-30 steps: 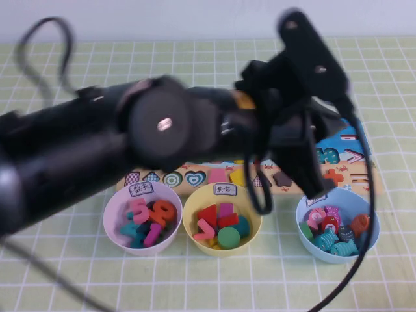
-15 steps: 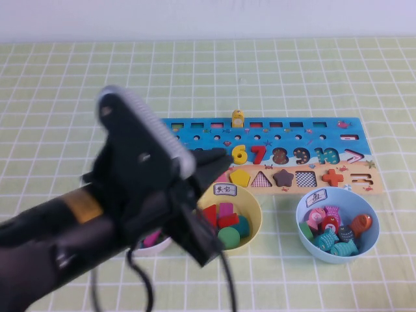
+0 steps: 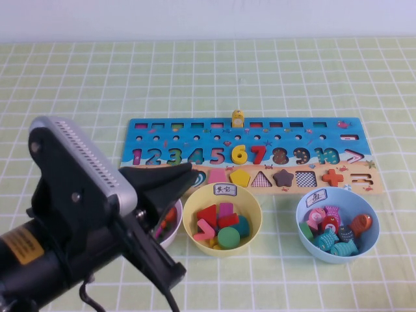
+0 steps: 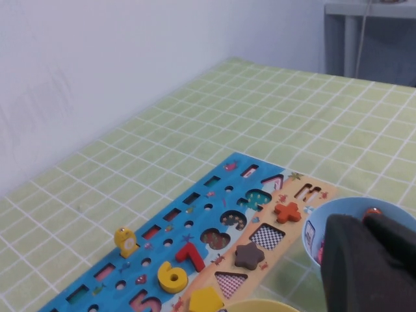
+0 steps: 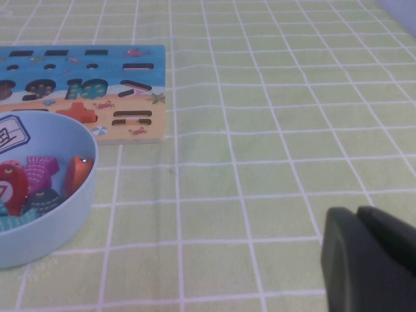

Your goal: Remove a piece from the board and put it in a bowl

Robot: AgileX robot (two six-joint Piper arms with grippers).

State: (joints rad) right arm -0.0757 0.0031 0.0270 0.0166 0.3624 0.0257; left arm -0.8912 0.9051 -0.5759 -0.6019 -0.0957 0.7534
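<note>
High view: the left hand [image 3: 185,177] hangs pressed together over the pink plastic bowl [image 3: 174,224], beside the yellow plastic bowl [image 3: 221,194]. The long wooden puzzle board [image 3: 247,153] lies on the green checked worktop [image 3: 78,91]. The light blue labelled plastic bowl [image 3: 338,257] holds teal fish tokens; which bears the 4 is unclear.

Left wrist view: a small yellow token [image 4: 126,241] stands on the board.

Right wrist view: the right hand [image 5: 367,257] hangs near the blue bowl; whether spread, I cannot tell.

The left arm [image 3: 58,253] is seen as a bulky matte-black body, with a grey ribbed plate [image 3: 88,156] fitted along its upper edge. Several small silver screws are noted on the black housing below that plate. A yellow label (lettering unreadable) is fixed to the lower casing. The left gripper [image 3: 170,181] and right gripper [image 5: 367,260] are finished in black.
</note>
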